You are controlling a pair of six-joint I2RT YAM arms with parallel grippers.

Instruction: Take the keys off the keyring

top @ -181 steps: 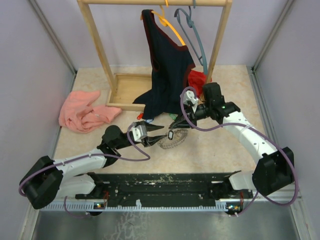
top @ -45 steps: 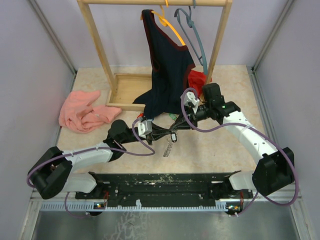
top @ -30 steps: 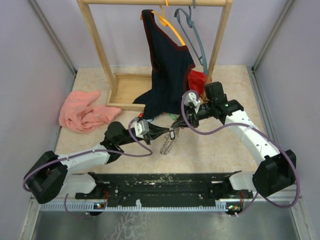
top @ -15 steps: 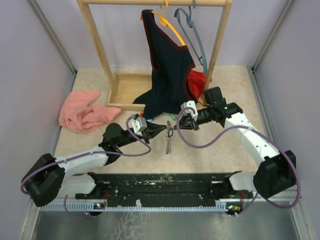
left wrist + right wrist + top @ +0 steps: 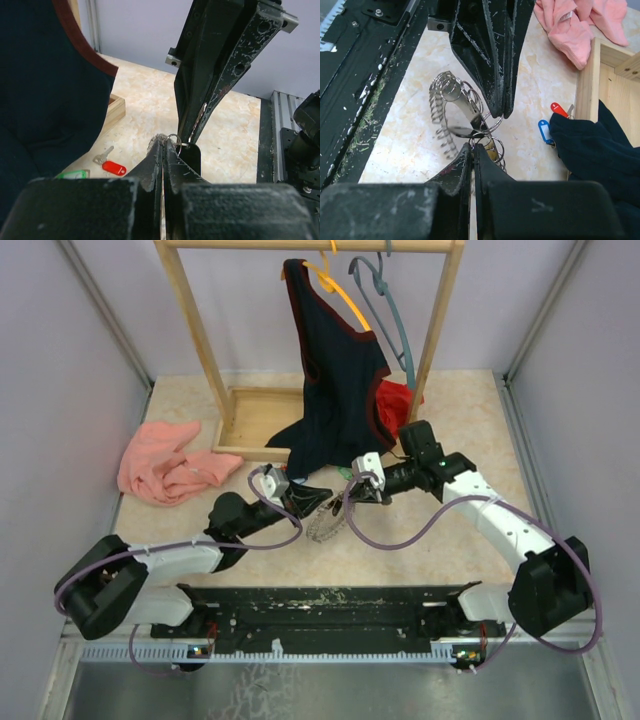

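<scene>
Reads as light, stiff, slippery metal: keyring [image 5: 445,112] pinched at its small loops by fully closed left gripper [image 5: 163,145] and right gripper [image 5: 472,149], so likely wants fine fingertip holds there.

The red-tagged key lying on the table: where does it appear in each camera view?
Top external: I cannot make it out.
Left wrist: the red-tagged key lies lower left, on the table.
Right wrist: right of centre, beside the blue-tagged key.
Shared landmark: the dark garment, near the key in both wrist views.
</scene>
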